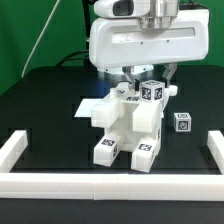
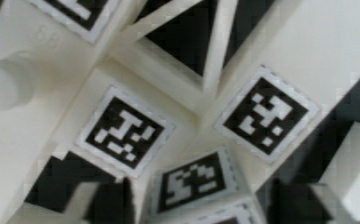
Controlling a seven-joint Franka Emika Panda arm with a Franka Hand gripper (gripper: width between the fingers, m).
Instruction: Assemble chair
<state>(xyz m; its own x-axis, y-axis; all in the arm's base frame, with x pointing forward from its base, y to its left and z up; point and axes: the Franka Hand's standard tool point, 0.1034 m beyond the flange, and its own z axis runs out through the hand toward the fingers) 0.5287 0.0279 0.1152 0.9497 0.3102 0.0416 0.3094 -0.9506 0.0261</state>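
I see the chair (image 1: 135,125) standing near the middle of the black bench (image 1: 45,105), a blocky white stack with square tags on its top piece and on both front feet. The claw (image 1: 150,76) hangs directly over that top piece, with its fingers down at either side. I cannot tell whether they are pressing on it or merely straddling it (the fingers are in view, but any contact is too small to make out). The wrist view is filled by the chair's (image 2: 35,150) white surfaces and several tags (image 2: 127,128) seen very close. A small loose tagged block (image 1: 181,122) sits apart, toward the exterior view's right. The marker board (image 1: 90,108) lies flat behind the chair. White rails (image 1: 15,150) border the bench.
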